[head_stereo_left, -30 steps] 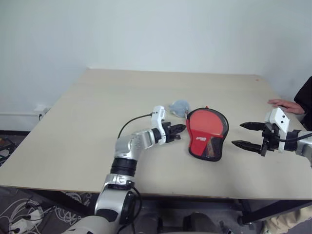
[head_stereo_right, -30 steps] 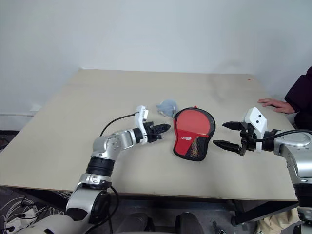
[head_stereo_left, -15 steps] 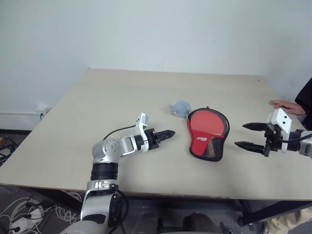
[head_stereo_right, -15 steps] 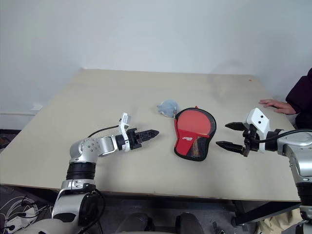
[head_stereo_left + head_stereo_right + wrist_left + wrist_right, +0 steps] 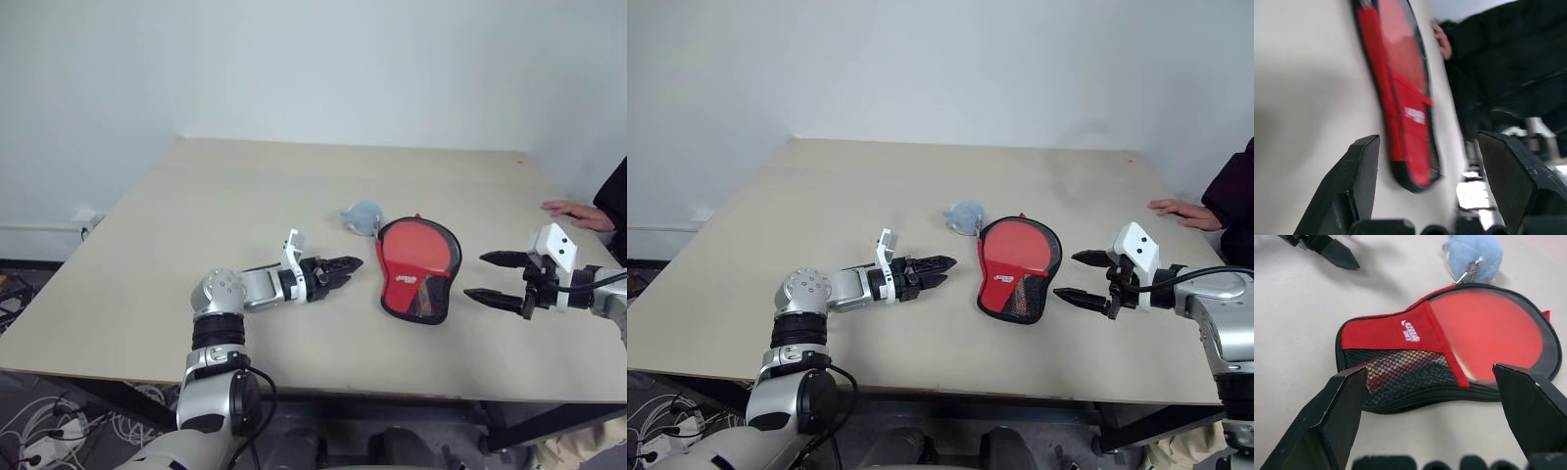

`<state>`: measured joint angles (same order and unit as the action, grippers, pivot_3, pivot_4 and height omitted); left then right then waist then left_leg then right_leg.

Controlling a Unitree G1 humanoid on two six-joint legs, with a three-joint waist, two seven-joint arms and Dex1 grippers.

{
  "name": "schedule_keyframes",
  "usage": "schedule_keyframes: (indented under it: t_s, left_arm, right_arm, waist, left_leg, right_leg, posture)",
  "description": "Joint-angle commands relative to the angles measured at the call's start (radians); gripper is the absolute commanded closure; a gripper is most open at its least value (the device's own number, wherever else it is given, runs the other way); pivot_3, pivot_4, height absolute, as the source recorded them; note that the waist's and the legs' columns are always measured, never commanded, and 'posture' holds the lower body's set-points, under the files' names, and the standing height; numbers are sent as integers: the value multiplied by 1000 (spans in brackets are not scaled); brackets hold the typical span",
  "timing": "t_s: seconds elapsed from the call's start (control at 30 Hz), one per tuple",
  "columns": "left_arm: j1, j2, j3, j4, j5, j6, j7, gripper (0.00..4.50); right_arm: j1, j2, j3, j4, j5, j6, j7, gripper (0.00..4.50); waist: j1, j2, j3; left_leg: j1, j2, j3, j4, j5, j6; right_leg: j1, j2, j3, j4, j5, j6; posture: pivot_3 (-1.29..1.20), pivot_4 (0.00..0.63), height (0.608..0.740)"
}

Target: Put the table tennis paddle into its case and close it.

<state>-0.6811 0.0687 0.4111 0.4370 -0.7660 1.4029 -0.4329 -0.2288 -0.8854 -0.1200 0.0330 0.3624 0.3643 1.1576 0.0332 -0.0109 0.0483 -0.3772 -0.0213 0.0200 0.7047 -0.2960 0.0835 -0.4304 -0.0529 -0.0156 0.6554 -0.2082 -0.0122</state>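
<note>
The case (image 5: 409,286), red with a black rim, a white logo and a mesh panel, lies flat on the table (image 5: 196,215) right of centre. The table tennis paddle (image 5: 1489,340) rests inside it. Its round red face shows within the rim, and its handle end sits under the mesh. My left gripper (image 5: 347,269) hovers open just left of the case, pointing at it, with nothing between its fingers. My right gripper (image 5: 477,275) stands open just right of the case, also empty. Neither one touches the case.
A small grey fuzzy lump (image 5: 362,215) on the zip pull lies at the case's far left corner. A person's hand (image 5: 578,210) rests on the table's right edge, behind my right gripper. Bare tabletop spreads to the left and far side.
My left gripper has gone from shut to open, rolled at the wrist and drawn slightly back from the case's left edge. The right gripper and the case have stayed put.
</note>
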Motion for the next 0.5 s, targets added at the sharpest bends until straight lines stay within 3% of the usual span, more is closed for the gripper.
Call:
schedule_keyframes:
  t_s: [0.03,0.5]
  left_arm:
    - [-17,-12,-21,-31,-31,49,-9,1152]
    - [-34,-63,-76,31,31,-25,36,1152]
  right_arm:
    - [-9,3,-18,-43,21,12,-12,77]
    - [2,17,-27,-82,32,47,-29,77]
  waist:
    - [0,0,0]
    - [0,0,0]
  left_leg:
    - [0,0,0,0,0,0]
    - [0,0,0,0,0,-1]
  right_leg:
    - [0,0,0,0,0,0]
    - [0,0,0,0,0,0]
  posture:
    - [0,0,729]
    - [0,0,729]
